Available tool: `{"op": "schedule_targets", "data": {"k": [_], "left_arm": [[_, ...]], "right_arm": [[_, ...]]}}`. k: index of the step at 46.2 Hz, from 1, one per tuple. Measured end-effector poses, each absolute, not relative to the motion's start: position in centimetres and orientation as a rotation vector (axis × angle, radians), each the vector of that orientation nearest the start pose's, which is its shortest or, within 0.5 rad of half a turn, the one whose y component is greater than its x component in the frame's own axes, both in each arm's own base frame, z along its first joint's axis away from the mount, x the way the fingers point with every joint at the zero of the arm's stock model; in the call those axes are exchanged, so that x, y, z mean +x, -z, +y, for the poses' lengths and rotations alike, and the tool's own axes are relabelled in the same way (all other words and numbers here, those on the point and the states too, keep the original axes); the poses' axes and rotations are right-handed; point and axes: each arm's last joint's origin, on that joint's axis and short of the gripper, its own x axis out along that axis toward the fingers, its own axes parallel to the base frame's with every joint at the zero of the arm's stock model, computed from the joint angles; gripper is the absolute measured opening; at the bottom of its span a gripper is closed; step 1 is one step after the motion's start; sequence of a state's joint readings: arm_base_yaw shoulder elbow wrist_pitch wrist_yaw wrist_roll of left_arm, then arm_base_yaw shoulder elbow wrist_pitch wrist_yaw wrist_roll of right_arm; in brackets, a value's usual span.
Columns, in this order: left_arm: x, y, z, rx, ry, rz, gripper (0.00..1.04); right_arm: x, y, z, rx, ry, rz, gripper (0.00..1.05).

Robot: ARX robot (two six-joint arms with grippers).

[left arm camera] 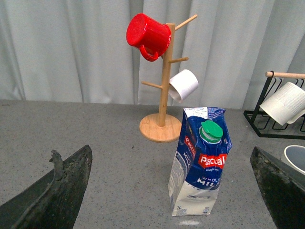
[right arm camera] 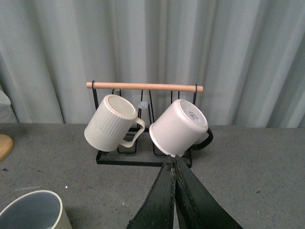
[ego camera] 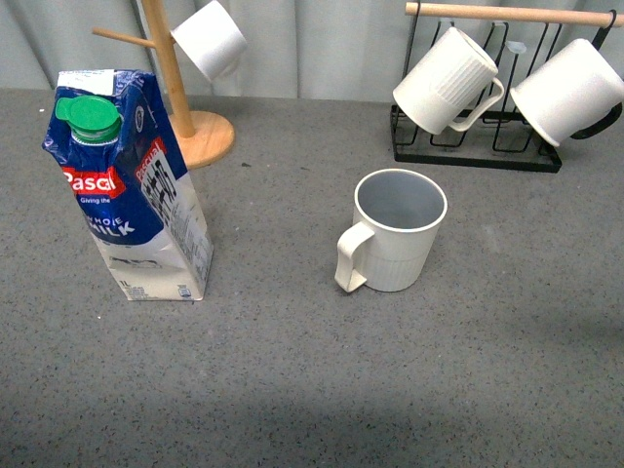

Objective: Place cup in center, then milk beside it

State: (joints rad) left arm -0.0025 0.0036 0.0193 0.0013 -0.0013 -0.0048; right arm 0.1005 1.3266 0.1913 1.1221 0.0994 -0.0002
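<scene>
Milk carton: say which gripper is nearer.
Left. The left gripper, open, faces the milk carton straight ahead. The right gripper, shut, faces the mug rack, carton out of view.

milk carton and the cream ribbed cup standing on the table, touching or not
Apart. In the front view a wide strip of bare grey table lies between the milk carton and the handle of the cup.

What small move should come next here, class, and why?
Probably ease the open left gripper forward around the milk carton. The ribbed cup already stands upright mid-table, while the carton stands apart on its left, framed between that gripper's fingers.
</scene>
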Motion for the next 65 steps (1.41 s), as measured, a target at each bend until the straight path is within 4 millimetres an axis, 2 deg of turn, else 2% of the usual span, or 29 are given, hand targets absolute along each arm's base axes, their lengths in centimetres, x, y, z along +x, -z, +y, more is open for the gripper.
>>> {"op": "schedule_targets", "data": {"k": [9,14,24,65], "left_arm": [[9.7,-17.0,0.0,-0.004,0.001,-0.017,0.98],[9.7,-17.0,0.0,-0.005,0.001,-0.017,0.98],[9.7,-17.0,0.0,-0.004,0.002,-0.017,0.98],[9.7,-17.0,0.0,-0.005,0.002,-0.017,0.98]], "right_arm": [[18.8,-16.1,1.2,-0.002,-0.001,0.018,0.01],[17.4,-16.1,0.1,-0.001,-0.002,0.020,0.01],[15.5,-16.2,0.0,0.000,0.002,0.016,0.01],[11.7,-16.8,0.0,0.000,-0.001,-0.007,0.01]]}}
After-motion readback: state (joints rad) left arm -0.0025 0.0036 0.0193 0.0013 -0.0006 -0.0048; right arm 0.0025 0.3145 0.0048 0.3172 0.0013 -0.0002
